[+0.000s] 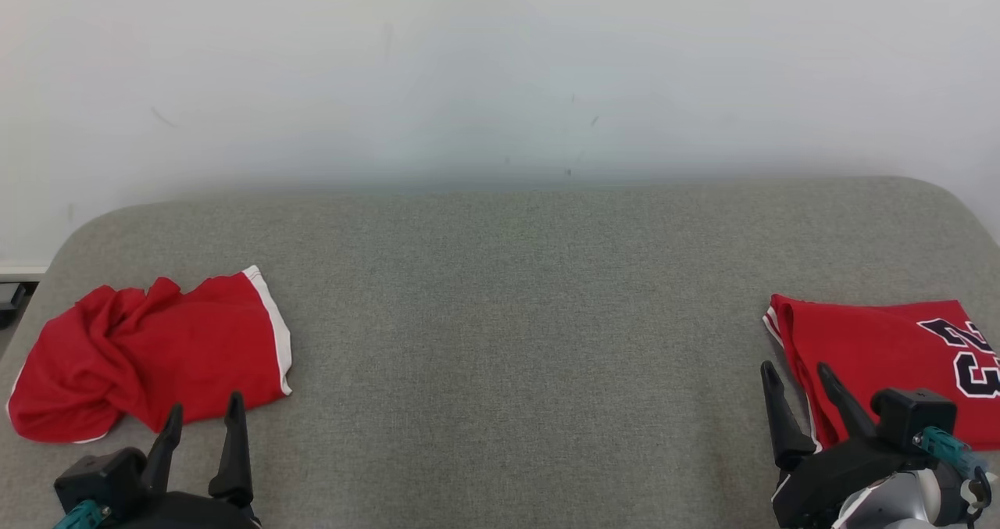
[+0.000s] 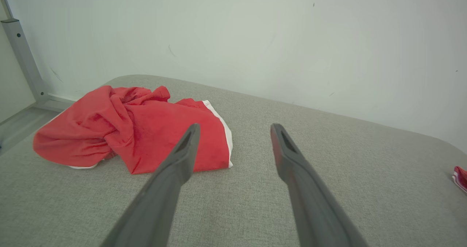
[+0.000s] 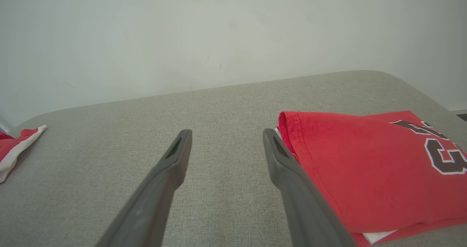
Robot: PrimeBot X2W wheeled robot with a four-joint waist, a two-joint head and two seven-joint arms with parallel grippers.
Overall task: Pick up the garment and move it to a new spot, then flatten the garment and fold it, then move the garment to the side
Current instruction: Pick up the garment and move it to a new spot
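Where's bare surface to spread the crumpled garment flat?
Widest free patch: the middle of the grey surface, bordered by the crumpled red garment on the left, the folded numbered jersey on the right, and the wall behind. Crowded: the near corners, with the left end effector by the crumpled garment and the right end effector at the jersey's edge.

Tabletop (image 1: 516, 318): you're looking at a grey woven cover with rounded far corners, set close against a pale wall.
Left side: you'll find a crumpled red garment (image 1: 148, 349) lying on the cover near the left edge. It is bunched and wrinkled, with its white-trimmed hem turned toward the middle.
Right side: a folded red jersey (image 1: 883, 357) lies flat near the right edge, black white-outlined numerals facing up.
Spacing: the two red pieces sit well apart, each resting directly on the cover.
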